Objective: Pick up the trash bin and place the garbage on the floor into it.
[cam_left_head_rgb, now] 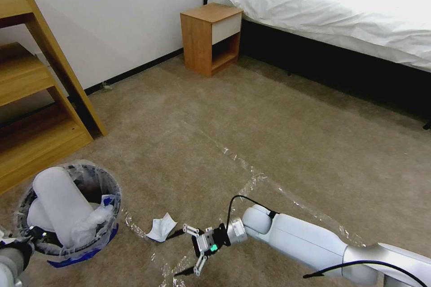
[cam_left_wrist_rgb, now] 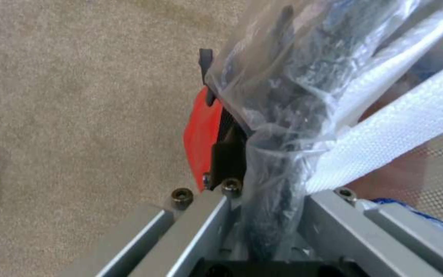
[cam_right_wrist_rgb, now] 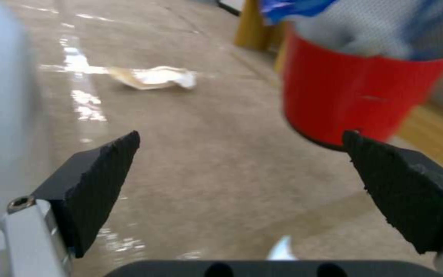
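The trash bin [cam_left_head_rgb: 96, 179], red with a crinkly clear liner, hangs at the lower left with white slippers [cam_left_head_rgb: 63, 206] inside. My left gripper [cam_left_head_rgb: 31, 238] is shut on its rim; the left wrist view shows the red wall [cam_left_wrist_rgb: 201, 130] and bunched liner [cam_left_wrist_rgb: 273, 127] pinched between the fingers. A crumpled white paper [cam_left_head_rgb: 161, 227] lies on the carpet floor [cam_left_head_rgb: 269, 134] just right of the bin. My right gripper [cam_left_head_rgb: 176, 254] hovers low, open and holding nothing, right beside the paper. In the right wrist view the paper [cam_right_wrist_rgb: 155, 77] lies beyond the spread pads [cam_right_wrist_rgb: 104, 184], with the bin [cam_right_wrist_rgb: 355, 96] to one side.
A wooden shelf unit [cam_left_head_rgb: 40, 112] stands at the left, close behind the bin. A wooden nightstand [cam_left_head_rgb: 211, 38] sits against the far wall beside a bed [cam_left_head_rgb: 359, 13]. Shiny clear tape lines [cam_left_head_rgb: 251, 175] cross the carpet, which is open in the middle.
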You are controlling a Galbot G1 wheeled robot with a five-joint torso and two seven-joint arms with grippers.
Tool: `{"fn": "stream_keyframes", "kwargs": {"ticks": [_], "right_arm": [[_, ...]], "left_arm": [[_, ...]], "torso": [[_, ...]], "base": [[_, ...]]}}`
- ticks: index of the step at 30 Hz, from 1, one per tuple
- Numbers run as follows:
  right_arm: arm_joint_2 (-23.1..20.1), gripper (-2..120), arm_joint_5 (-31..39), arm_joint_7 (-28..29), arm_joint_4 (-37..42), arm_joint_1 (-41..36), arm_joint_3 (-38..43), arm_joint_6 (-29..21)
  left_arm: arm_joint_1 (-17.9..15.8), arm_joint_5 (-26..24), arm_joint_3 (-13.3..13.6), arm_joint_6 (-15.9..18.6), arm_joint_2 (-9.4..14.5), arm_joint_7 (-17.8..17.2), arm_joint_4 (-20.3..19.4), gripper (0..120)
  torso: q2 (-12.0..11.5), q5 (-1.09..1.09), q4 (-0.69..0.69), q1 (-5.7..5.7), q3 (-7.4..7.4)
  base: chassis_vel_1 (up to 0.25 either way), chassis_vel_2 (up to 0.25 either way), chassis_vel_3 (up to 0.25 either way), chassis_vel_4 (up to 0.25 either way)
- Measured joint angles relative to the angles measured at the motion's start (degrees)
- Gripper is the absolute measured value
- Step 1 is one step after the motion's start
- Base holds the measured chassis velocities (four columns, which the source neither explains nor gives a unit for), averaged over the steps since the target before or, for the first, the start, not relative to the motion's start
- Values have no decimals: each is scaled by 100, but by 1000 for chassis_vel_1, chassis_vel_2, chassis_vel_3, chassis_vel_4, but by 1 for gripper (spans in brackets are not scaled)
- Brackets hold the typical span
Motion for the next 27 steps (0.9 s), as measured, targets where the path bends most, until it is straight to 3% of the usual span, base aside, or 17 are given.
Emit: {"fn": "stream_keyframes", "kwargs": {"ticks": [15,27], "right_arm": [[489,100,-486,721,-431,169,183,-84],[879,100,-969,768,-1072,232,205,-99]], "left_arm": [[16,26,60,2,-55,9,-45,0],[30,32,100,6,-96,20,-68,0]], "torso": [[0,0,0,0,0],[0,0,-1,0,0]], "base": [[0,0,0,0],[0,0,0,0]]}}
